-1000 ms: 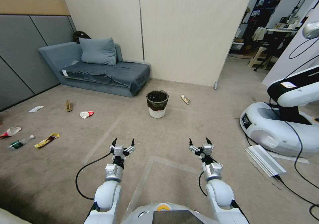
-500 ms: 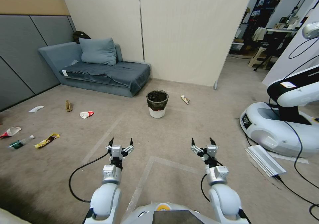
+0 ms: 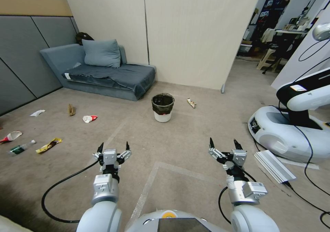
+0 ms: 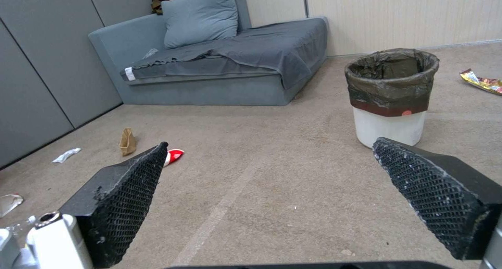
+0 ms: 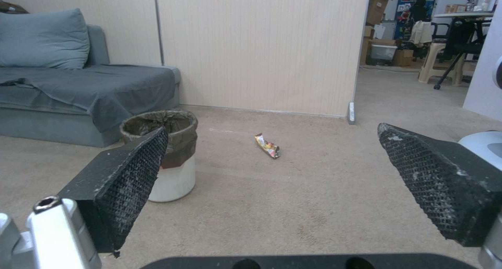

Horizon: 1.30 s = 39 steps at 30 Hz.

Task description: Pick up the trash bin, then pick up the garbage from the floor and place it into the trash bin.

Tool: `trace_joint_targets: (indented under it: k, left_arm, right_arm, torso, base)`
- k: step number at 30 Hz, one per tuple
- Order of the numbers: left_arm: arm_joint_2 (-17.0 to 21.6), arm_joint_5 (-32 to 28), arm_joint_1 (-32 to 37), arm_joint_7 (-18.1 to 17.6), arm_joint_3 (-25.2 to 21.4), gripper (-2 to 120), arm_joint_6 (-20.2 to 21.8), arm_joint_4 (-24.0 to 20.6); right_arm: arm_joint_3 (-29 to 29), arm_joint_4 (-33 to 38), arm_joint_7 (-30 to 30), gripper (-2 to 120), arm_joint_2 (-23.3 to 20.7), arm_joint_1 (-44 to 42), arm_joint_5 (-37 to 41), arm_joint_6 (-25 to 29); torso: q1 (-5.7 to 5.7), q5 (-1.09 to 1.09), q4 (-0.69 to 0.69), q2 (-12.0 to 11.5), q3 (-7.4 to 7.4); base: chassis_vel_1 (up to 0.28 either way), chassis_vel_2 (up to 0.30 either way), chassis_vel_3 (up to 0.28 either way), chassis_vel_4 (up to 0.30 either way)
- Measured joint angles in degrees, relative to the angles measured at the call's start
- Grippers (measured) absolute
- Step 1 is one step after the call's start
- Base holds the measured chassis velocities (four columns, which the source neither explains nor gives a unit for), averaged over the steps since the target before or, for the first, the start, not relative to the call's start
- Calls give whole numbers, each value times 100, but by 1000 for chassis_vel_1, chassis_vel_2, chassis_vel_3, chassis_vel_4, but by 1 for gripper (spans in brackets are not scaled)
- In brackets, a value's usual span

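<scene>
- Where the grey wall panels meet the carpet at the far left, a white tissue (image 3: pixel 37 113) lies on the floor, with a red-and-white wrapper (image 3: pixel 10 136), a small clear bottle (image 3: pixel 20 148) and a yellow snack wrapper (image 3: pixel 48 145) nearer the robot along that side.
- Just right of the tissue sits a brown paper piece (image 3: pixel 71 109), and beside it a second red-and-white wrapper (image 3: pixel 89 118); both lie in front of the blue-grey sofa (image 3: pixel 103 72), which stands against the wall with a cushion (image 3: pixel 101 53) and a rumpled blanket on it.
- Low in the head view, left of centre, the left gripper (image 3: pixel 112 147) hangs above bare carpet, its fingers spread wide with nothing between them; its wrist view shows both mesh-faced pads apart.
- Ahead and between the two arms, the trash bin (image 3: pixel 162 107) stands upright on the carpet, well apart from both grippers, a white bucket with a dark bag folded over its rim.
- Just right of the bin, near the foot of the beige partition, lies a crumpled shiny wrapper (image 3: pixel 191 103).
- Right of centre, the right gripper (image 3: pixel 223 145) is also held over the carpet, fingers parted and empty.
- Farther right stands another white robot base (image 3: pixel 288 135) with black cables trailing over the floor, and a flat white ribbed panel (image 3: pixel 274 164) lies beside it.
</scene>
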Motion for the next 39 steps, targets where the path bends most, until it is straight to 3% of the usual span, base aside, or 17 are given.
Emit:
trace_joint_targets:
  k: [16,39]
  left_arm:
    - [-11,66,-33,46,46,100,-35,42]
    - [1,103,-23,88,96,100,-53,56]
  right_arm:
    - [11,-107,0,100,12,22,35,61]
    - [7,-162,11,100,5,26,73,93]
  torso:
    - [0,0,-1,0,0]
    - [1,1,0,0,0]
  base:
    - [-27,27,25,-22]
    - [-182,184,186,-185]
